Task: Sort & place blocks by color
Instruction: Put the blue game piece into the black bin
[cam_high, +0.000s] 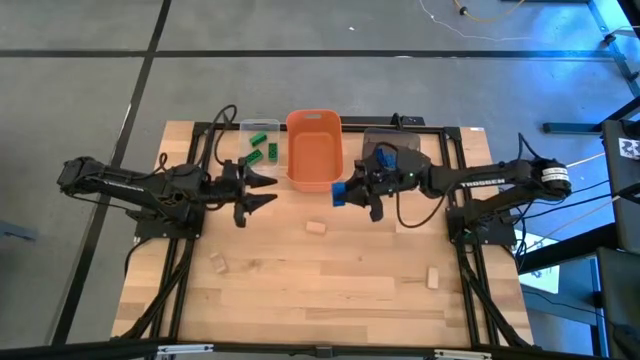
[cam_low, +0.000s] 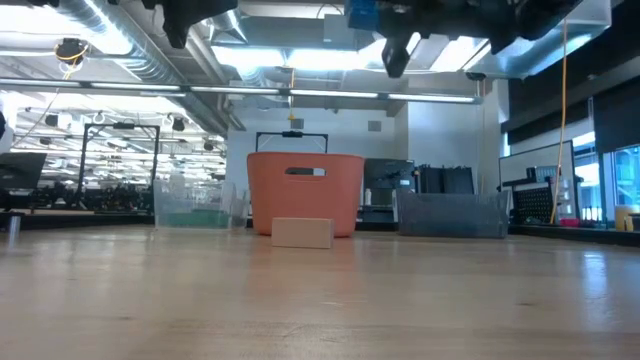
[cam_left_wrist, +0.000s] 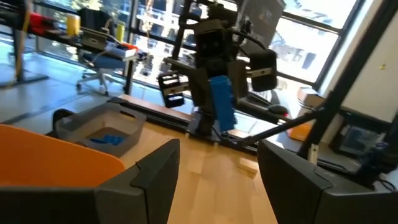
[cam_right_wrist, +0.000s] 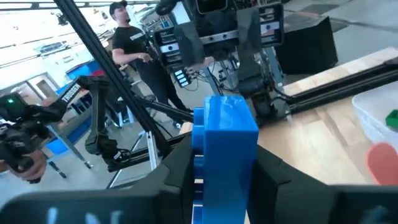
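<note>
My right gripper (cam_high: 345, 192) is shut on a blue block (cam_right_wrist: 226, 140), high above the table just right of the orange bin (cam_high: 313, 150). The block also shows in the high view (cam_high: 339, 192) and the left wrist view (cam_left_wrist: 221, 102). My left gripper (cam_high: 266, 190) is open and empty, left of the orange bin and pointing toward the right arm. Several green blocks (cam_high: 262, 148) lie in the clear bin (cam_high: 246, 128). Blue blocks (cam_left_wrist: 107, 138) lie in the grey bin (cam_high: 412, 146). Three beige blocks (cam_high: 316, 227) (cam_high: 218, 263) (cam_high: 433, 277) lie flat on the table. My right gripper pinches the blue block by two opposite sides (cam_right_wrist: 202, 149) between its two fingers. The fingers come about level from the table's right side. The block stands out past the fingertips toward the left arm, lifted clear of the table.
The three bins stand in a row at the table's far side: clear, orange, grey. A black frame (cam_high: 200, 135) edges the table's left, far and right sides. A person (cam_right_wrist: 132, 38) stands in the room beyond the table. The near half of the wooden table (cam_high: 320, 300) holds only the beige blocks.
</note>
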